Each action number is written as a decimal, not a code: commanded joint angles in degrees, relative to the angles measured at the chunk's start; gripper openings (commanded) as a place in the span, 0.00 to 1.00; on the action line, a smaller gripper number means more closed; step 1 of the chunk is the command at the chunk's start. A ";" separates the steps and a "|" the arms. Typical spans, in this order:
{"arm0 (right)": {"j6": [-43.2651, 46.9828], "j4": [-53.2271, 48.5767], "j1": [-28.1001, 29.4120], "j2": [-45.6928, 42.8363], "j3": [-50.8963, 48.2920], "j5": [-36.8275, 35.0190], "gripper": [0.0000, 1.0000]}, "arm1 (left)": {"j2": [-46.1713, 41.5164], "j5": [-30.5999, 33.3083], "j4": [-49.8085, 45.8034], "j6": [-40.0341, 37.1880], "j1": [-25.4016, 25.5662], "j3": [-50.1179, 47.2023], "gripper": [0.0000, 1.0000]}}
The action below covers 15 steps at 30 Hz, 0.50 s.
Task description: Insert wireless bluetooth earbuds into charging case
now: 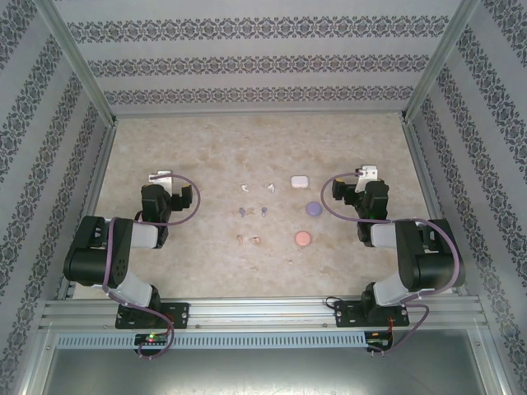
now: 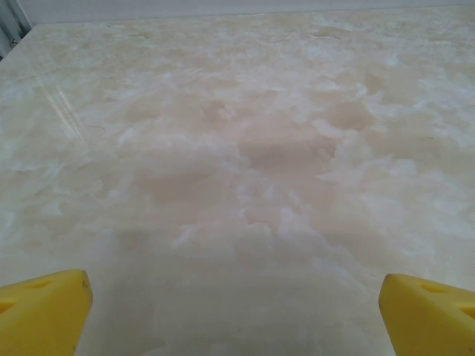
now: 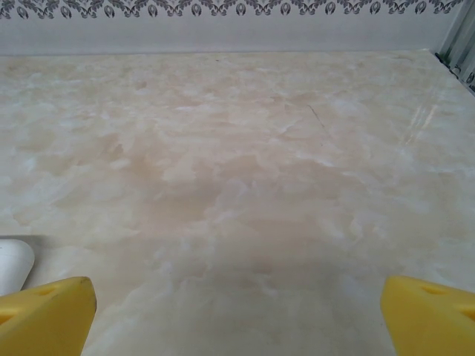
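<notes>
Top view gives layout: left gripper (image 1: 160, 177) at left, right gripper (image 1: 366, 173) at right, earbuds between, touching neither. Six earbuds in three pairs: pink pair (image 1: 239, 239) near, purple pair (image 1: 241, 212) middle, white pair (image 1: 244, 188) far. Three cases just right of them, same order: pink case (image 1: 302, 239), purple case (image 1: 313, 209), white case (image 1: 299, 180). Wrist views give finger gap: left gripper's yellow fingertips (image 2: 41, 311) at frame corners, wide, empty, bare table (image 2: 245, 148) ahead; right gripper same, wide, empty, white case edge (image 3: 11, 263) near its left fingertip
</notes>
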<state>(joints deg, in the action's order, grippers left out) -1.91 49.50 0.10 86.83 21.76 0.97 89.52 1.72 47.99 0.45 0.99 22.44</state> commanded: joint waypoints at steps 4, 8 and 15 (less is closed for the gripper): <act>-0.28 0.69 -0.69 -0.39 0.83 1.69 0.98 | -0.12 -1.23 -0.45 0.27 -0.99 1.27 0.99; -0.36 0.60 -0.80 -0.29 0.92 1.79 0.98 | -0.01 -1.30 -0.68 0.34 -1.00 1.45 0.99; -0.43 1.64 -0.68 -0.73 0.24 0.54 0.98 | -0.77 -3.68 -3.05 -0.43 -1.17 2.36 0.99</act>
<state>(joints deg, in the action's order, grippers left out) -1.93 49.54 -0.38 86.83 21.76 1.61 89.52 -0.19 46.98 0.43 0.62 22.92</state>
